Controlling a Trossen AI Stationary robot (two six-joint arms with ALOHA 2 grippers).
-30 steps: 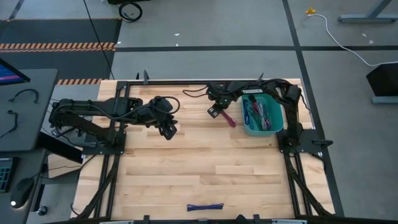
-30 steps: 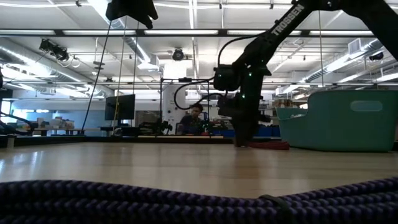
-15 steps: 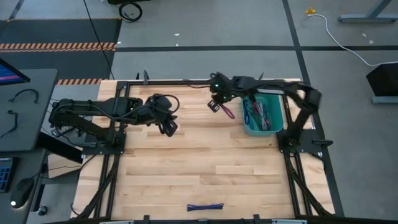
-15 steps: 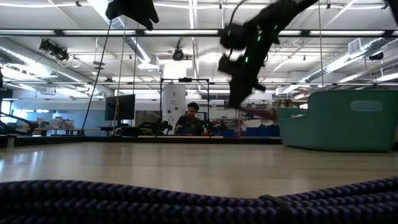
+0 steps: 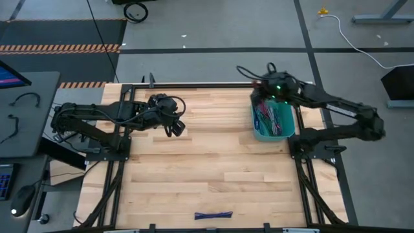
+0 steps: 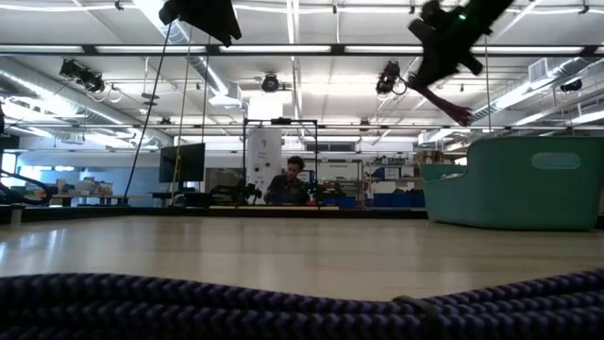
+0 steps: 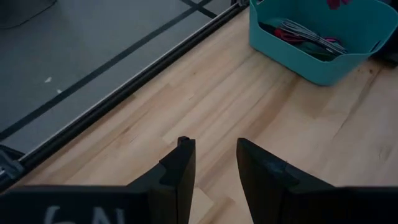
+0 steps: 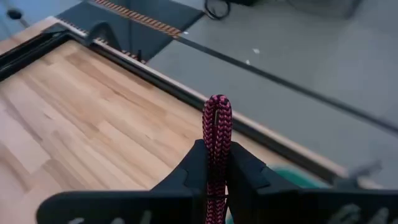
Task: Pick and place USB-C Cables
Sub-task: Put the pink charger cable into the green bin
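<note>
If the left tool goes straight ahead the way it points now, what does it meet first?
Probably the bare table: the left tool, fingers apart, points down at the wood. The teal bin lies farther on, to one side.

Braided magenta cable (image 8: pixel 216 134), smooth teal plastic bin (image 7: pixel 298 53), wood table (image 5: pixel 194 168)

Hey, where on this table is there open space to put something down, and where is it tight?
Most of the table is bare wood: the whole middle, from the left gripper across to the teal bin and down to the blue cable at the near edge. The bin is crowded with cables, and the right gripper holds a magenta cable above it.
</note>
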